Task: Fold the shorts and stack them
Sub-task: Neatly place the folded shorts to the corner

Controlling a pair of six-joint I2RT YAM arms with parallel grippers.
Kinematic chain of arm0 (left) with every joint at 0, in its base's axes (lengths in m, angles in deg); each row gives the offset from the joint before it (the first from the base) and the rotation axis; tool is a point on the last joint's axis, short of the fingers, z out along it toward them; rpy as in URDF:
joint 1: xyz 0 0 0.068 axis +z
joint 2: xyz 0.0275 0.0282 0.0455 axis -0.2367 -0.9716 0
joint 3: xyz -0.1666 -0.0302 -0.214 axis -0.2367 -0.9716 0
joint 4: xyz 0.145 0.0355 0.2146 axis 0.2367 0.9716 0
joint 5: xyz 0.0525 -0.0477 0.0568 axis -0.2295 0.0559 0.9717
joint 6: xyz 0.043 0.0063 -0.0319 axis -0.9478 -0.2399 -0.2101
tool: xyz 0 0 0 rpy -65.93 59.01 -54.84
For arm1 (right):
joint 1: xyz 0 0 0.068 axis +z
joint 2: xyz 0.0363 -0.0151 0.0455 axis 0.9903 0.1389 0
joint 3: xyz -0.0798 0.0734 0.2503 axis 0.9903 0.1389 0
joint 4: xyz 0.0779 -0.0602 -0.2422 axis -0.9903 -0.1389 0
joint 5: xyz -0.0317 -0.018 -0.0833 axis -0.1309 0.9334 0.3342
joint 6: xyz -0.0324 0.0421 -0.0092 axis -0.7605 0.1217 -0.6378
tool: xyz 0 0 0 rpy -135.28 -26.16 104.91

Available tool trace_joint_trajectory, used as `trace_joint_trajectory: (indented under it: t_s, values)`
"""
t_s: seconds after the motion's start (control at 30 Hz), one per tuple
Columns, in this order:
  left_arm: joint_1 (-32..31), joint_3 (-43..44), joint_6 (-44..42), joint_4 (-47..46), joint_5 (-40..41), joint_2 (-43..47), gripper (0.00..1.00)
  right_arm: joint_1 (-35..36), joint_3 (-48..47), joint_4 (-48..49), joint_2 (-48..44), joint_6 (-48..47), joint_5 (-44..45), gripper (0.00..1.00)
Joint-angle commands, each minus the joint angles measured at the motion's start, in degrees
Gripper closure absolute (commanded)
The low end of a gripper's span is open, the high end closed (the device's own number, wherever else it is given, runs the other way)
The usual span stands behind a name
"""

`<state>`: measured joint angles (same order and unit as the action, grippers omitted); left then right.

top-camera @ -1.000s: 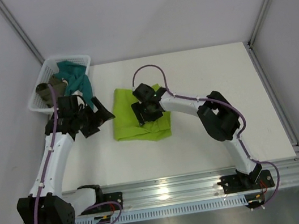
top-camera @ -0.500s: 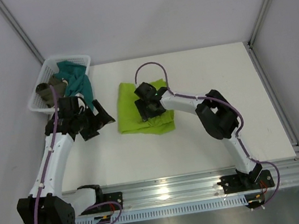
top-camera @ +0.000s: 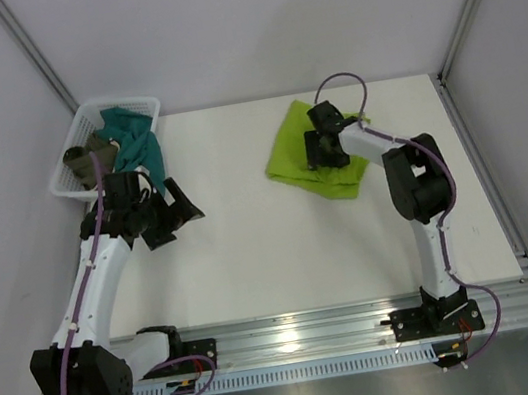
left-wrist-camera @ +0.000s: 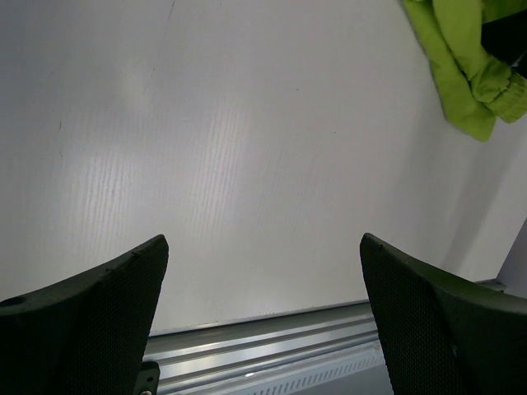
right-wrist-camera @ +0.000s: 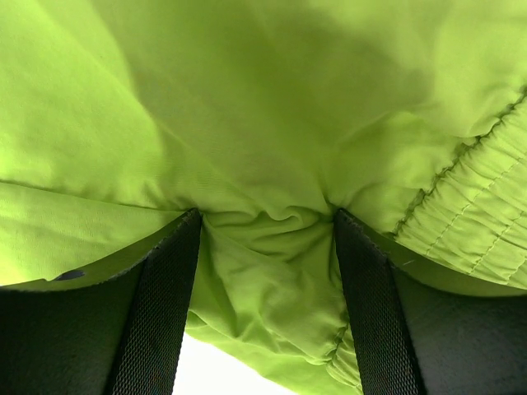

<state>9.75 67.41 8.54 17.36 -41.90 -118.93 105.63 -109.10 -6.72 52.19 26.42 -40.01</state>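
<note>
Tabletop: white table (top-camera: 253, 250) is lying bare across its middle, with pale walls closing in on three sides.
Basket: white basket (top-camera: 67, 182) is sitting at the far left corner, holding the olive-brown garment (top-camera: 81, 159) and the teal garment (top-camera: 133, 138), which is spilling over the rim.
Left gripper: left gripper (top-camera: 170, 208) is hovering just in front of the basket with its fingers spread wide. Its wrist view is showing only bare table between them (left-wrist-camera: 263, 240), so it is holding nothing.
Shorts: lime-green shorts (top-camera: 289, 153) are lying as a folded bundle on the far right-centre of the table. As far as the overhead view shows, the long side is running diagonally from far left to near right. The left wrist camera is catching only one corner of them (left-wrist-camera: 461, 74).
Right gripper: right gripper (top-camera: 325, 147) is pressing down on the right half of the bundle. In its wrist view the fingers are closing on a puckered bunch of green fabric (right-wrist-camera: 268, 218), and the elastic waistband (right-wrist-camera: 478, 222) is showing just to the right.
Key relation: the shorts are sitting directly under and between the right fingers, spreading mostly leftward from them. The left gripper is waiting well apart, across open table.
Judgement: the right arm is the one positioned to place or release the bundle. The left arm would be reaching far to help.
</note>
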Motion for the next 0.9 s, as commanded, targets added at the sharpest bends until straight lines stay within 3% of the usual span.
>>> trace_joint_trajectory:
  t_s: [0.0, 0.1, 0.27, 0.4, 0.7, 0.87]
  values:
    - [0.7, -0.3, -1.1, 0.0, -1.0, 1.8, 0.01, -6.6, 3.8, -6.0, 1.1, -1.4, 2.3, 0.32]
    - [0.7, -0.3, -1.1, 0.2, -1.2, 1.6, 0.01, -11.2, 1.7, -7.4, 1.6, 0.4, 2.6, 0.32]
    - [0.7, -0.4, -1.3, 0.9, -1.2, 1.4, 0.01, -15.7, -0.7, -10.5, 3.1, 16.9, 1.1, 0.35]
    - [0.7, -0.7, -1.4, 1.4, -1.2, 1.9, 0.01, -17.4, 4.0, -5.7, 3.3, 29.8, -0.9, 0.35]
    - [0.6, -3.0, -1.3, 2.6, -0.8, 4.0, 0.01, -21.1, -6.5, -11.8, 6.8, 43.5, 6.0, 0.34]
    - [0.6, -3.5, -1.3, 3.6, -0.5, 5.1, 0.01, -23.1, -15.9, -17.8, 12.1, 40.4, 8.9, 0.34]
